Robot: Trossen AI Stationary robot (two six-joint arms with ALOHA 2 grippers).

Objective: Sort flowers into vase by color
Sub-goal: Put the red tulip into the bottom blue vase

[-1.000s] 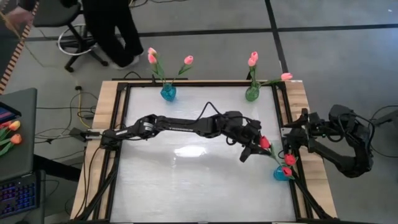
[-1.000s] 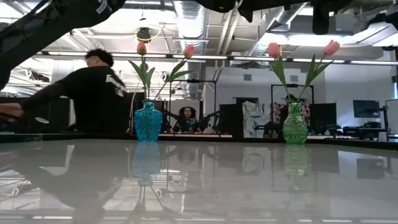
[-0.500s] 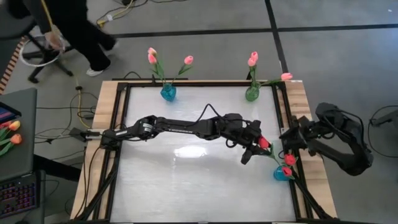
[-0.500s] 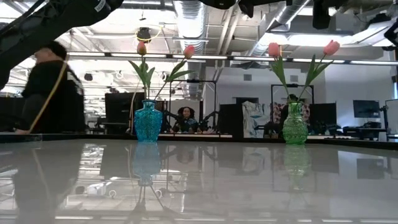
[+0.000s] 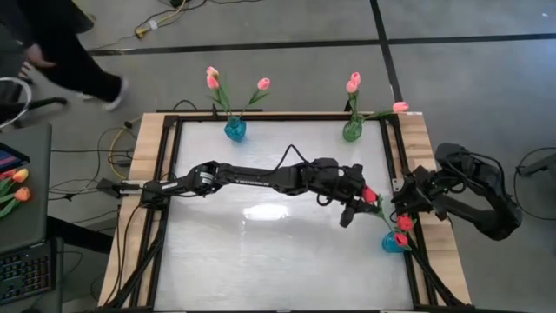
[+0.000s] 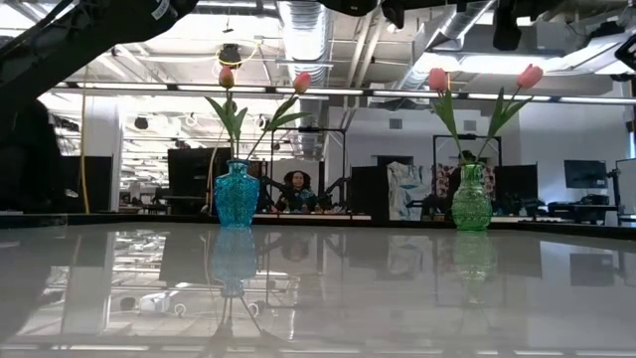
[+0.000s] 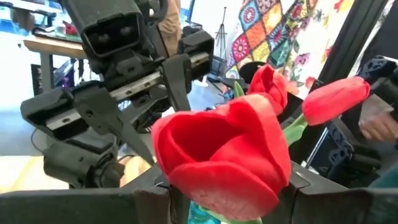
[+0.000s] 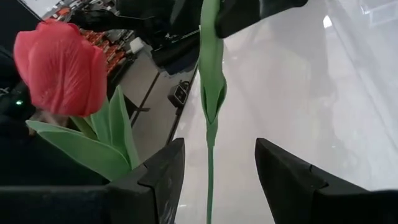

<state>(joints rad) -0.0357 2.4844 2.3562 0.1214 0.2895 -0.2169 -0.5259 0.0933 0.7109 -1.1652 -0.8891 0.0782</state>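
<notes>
A red tulip sits between the fingers of my left gripper, which reaches level across the table toward its right edge and is shut on it. Its green stem hangs down between the open fingers of my right gripper, which touch nothing. My right gripper stands at the table's right edge. Just below it a small blue vase holds two red tulips. Whether the held stem's lower end is in that vase I cannot tell. My left gripper pinches the red tulip between its two fingers at the base of the flower head, where the stem begins. The fingers come level from the table's left side. The head sticks out past the fingertips, and the stem hangs below them.
At the far edge stand a blue vase and a green vase, each with pink tulips. Orange-and-yellow tulips lie off the table to the left. A person moves beyond the far left corner.
My right gripper has turned at the wrist and sunk a little beside the held stem, staying open. My left gripper has rolled slightly in place with the tulip. The person behind the table has walked off to the left.
</notes>
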